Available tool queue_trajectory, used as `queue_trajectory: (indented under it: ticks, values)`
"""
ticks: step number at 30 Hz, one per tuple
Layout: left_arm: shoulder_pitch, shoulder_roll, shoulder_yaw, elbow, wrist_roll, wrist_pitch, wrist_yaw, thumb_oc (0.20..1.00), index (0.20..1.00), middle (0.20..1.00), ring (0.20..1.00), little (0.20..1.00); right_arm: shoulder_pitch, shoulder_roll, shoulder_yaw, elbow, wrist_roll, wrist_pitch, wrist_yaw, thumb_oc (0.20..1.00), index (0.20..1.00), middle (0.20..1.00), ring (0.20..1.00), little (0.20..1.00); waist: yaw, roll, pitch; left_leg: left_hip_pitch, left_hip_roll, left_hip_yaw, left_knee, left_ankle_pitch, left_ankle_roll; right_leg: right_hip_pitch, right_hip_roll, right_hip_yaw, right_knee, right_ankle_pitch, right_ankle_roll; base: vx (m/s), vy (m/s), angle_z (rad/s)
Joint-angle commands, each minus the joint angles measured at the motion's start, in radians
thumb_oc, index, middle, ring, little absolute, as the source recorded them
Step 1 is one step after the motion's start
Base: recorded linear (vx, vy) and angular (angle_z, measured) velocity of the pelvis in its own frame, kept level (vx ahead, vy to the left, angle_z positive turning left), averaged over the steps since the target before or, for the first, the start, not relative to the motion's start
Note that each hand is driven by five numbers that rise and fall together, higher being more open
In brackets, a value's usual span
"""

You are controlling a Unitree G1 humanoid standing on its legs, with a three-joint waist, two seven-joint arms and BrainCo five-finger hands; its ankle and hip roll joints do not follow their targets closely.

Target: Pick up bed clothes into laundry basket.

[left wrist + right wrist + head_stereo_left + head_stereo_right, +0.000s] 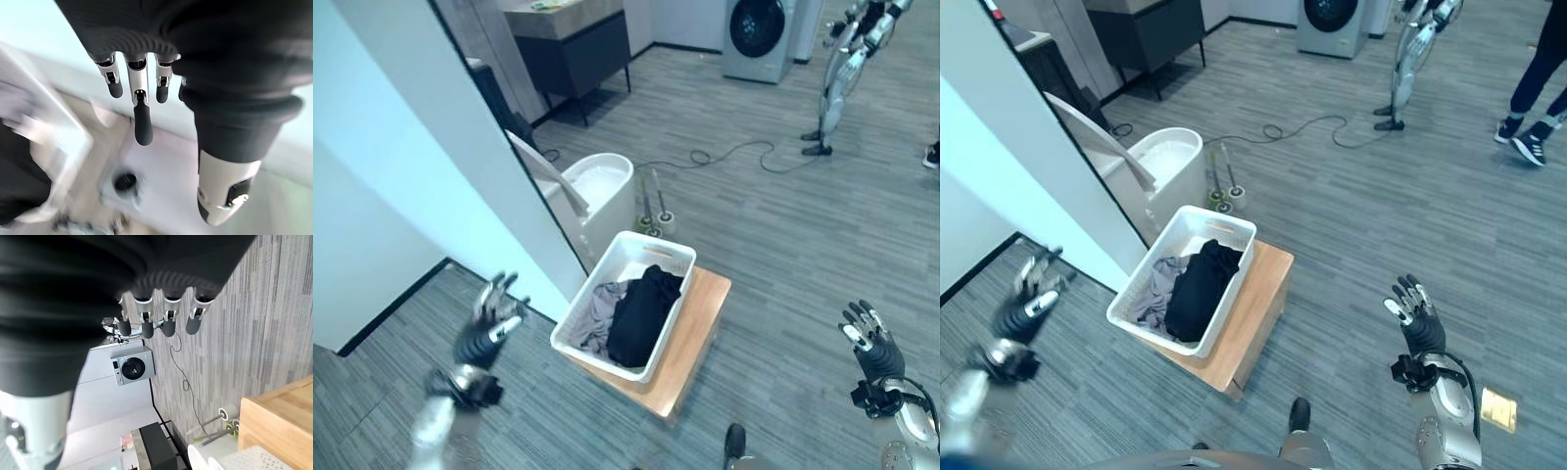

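Note:
A white laundry basket [669, 257] stands on a low wooden table [701, 326]. Inside it lie a black garment [641, 313] and a grey one [595, 313]. My left hand [487, 328] is raised to the left of the basket, near the white wall panel, fingers spread and holding nothing. My right hand [871, 345] hovers well to the right of the table over the floor, fingers straight and empty. Its wrist view shows relaxed fingers [167, 316] with the table corner [279, 418] beyond. The left wrist view shows straight fingers [142, 117].
A white wall panel [440, 147] runs diagonally on the left. Behind the basket stands a white tub [599, 186] with three rollers [656, 220]. A cable [734, 155] crosses the floor. A washing machine [759, 34], a dark cabinet [573, 49], another robot [847, 59] and a person's legs [1538, 88] are farther off.

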Motion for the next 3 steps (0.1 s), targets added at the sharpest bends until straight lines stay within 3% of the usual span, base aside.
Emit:
queue_trajectory:
  ticks: [1, 3]
  values:
    - [-0.070, -0.057, 0.026, 0.040, 0.103, -0.097, 0.189, 1.000, 1.000, 1.000, 1.000, 1.000, -0.019, 0.095, 0.029, 0.022, 0.167, -0.024, 0.004, 1.000, 1.000, 1.000, 1.000, 1.000, -0.001, -0.026, 0.019, -0.070, 0.061, -0.020, 0.021, 0.117, -0.032, 0.131, -0.118, -0.017, 0.052, -0.096, 0.092, 0.00, -0.025, 0.05]
    - [-0.075, -0.097, 0.013, 0.068, 0.129, -0.117, 0.247, 1.000, 1.000, 1.000, 1.000, 1.000, -0.001, 0.106, 0.088, 0.034, 0.167, -0.005, 0.008, 1.000, 1.000, 1.000, 1.000, 1.000, 0.006, -0.032, 0.017, -0.070, 0.062, -0.022, 0.025, 0.117, -0.032, 0.135, -0.117, -0.024, 0.057, -0.102, 0.087, 0.00, -0.031, 0.20]
